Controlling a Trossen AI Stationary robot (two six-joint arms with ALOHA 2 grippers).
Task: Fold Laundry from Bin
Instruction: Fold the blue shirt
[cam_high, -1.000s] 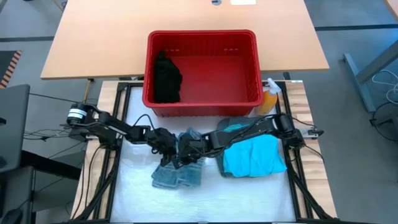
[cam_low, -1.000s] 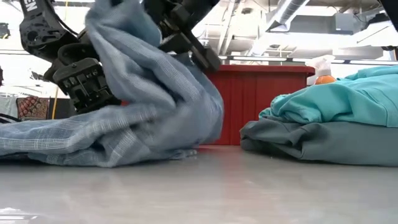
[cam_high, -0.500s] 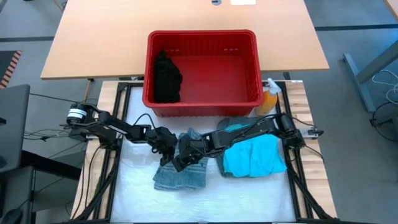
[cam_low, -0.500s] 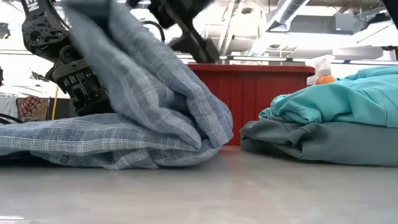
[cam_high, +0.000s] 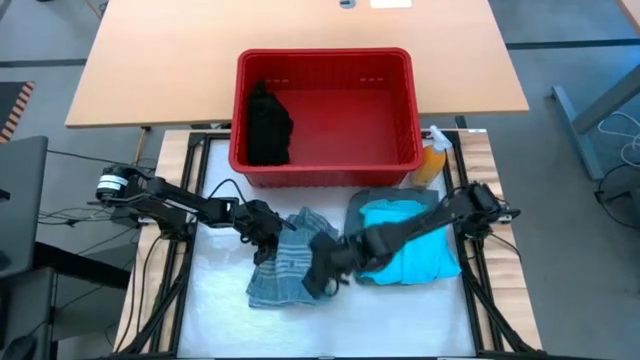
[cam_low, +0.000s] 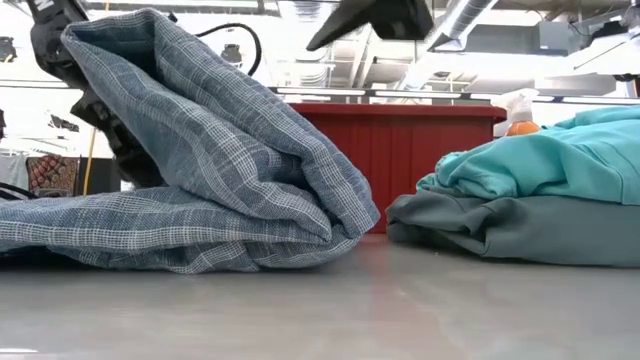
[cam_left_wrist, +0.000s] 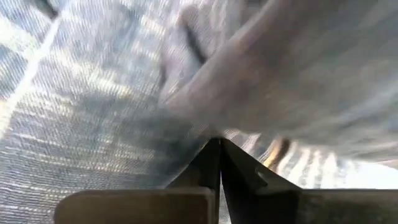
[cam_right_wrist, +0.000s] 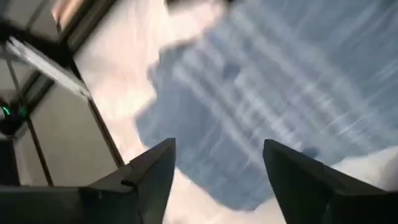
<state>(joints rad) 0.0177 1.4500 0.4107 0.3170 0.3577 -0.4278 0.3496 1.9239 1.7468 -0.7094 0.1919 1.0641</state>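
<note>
The blue-grey striped cloth (cam_high: 287, 272) lies folded over itself on the table's middle; in the low view its left part (cam_low: 150, 60) stands raised. My left gripper (cam_high: 268, 238) is shut on the cloth at its far left side. My right gripper (cam_high: 318, 280) hovers open well above the cloth's right side, touching nothing. The red bin (cam_high: 325, 115) stands at the far side with a black garment (cam_high: 268, 125) inside. A teal garment (cam_high: 408, 250) lies on a grey-green one (cam_low: 520, 230) to the right. My left gripper pinches a raised fold of the striped cloth (cam_left_wrist: 214, 127) between its two shut fingers (cam_left_wrist: 205, 168); how many layers cannot be told. That part is held up off the table, while the cloth's lower layers (cam_low: 150, 235) lie flat on the table.
An orange spray bottle (cam_high: 432, 160) stands by the bin's right near corner. The folded teal and grey-green pile fills the table's right side. Bare table (cam_high: 330, 335) lies along the near edge.
My right gripper has opened and let go of the striped cloth, then drawn away toward the table's near edge and to the right. The cloth's right part has dropped and now lies folded over the lower layer. The left part stays held up.
</note>
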